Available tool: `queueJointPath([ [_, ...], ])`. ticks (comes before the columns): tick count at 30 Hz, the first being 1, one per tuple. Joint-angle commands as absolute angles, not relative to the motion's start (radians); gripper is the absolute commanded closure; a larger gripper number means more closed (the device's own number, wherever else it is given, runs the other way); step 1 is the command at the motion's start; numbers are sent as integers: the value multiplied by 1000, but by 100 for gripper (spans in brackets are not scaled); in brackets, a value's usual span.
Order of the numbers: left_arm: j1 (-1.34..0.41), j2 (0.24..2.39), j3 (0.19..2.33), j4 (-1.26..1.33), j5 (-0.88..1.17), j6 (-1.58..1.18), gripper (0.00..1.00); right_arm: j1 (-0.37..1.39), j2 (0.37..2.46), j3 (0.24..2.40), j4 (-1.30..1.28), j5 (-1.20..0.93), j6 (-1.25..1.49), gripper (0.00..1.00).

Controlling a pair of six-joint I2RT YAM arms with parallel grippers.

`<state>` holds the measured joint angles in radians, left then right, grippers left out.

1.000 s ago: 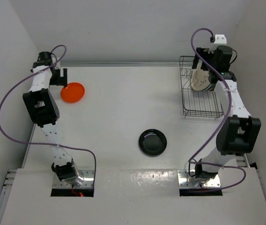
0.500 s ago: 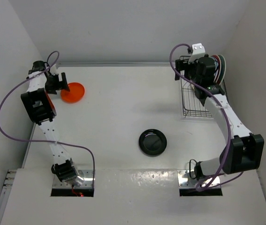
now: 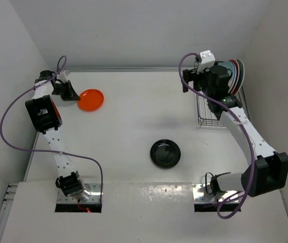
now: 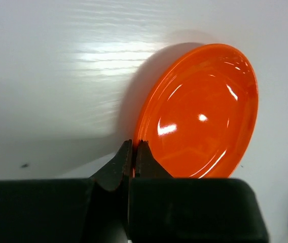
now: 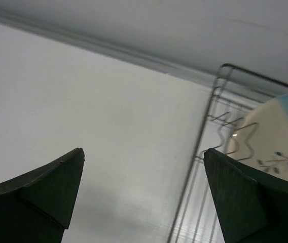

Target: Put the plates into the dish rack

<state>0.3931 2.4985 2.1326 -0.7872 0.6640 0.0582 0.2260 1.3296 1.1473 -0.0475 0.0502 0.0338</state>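
Observation:
The small orange plate (image 3: 92, 99) (image 4: 202, 114) is at the far left of the table, tilted, with a shadow under it. My left gripper (image 3: 72, 94) (image 4: 135, 148) is shut on its near rim, the two fingertips pinching the edge. The small glossy black plate (image 3: 165, 153) lies flat mid-table. The dish rack (image 3: 208, 114) (image 5: 212, 126) stands at the far right with several plates (image 3: 235, 72) upright at its back end; the cream-and-blue plate (image 5: 281, 136) shows in the right wrist view. My right gripper (image 3: 190, 81) (image 5: 144, 162) hangs open and empty just left of the rack.
White walls close in the table on the left, back and right. The left arm stretches along the left wall. Both arm bases (image 3: 78, 190) sit at the near edge.
My left gripper has shut on the orange plate's rim and carried it a little to the right. My right gripper has drawn back out of the rack to its left side, staying open.

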Motion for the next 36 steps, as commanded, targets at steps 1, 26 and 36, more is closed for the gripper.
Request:
queueJointPath([
  [1,338,2403,2076,-830,785,147,100,280,1387,1195,-115,-185,77,0],
  [26,-91,2031,1945,-848,1010,255,100,436,1921,1241,500,-626,857,100],
  [36,-91,2063,2063,-848,465,184,0,361,1691,1270,108,-214,492,100],
])
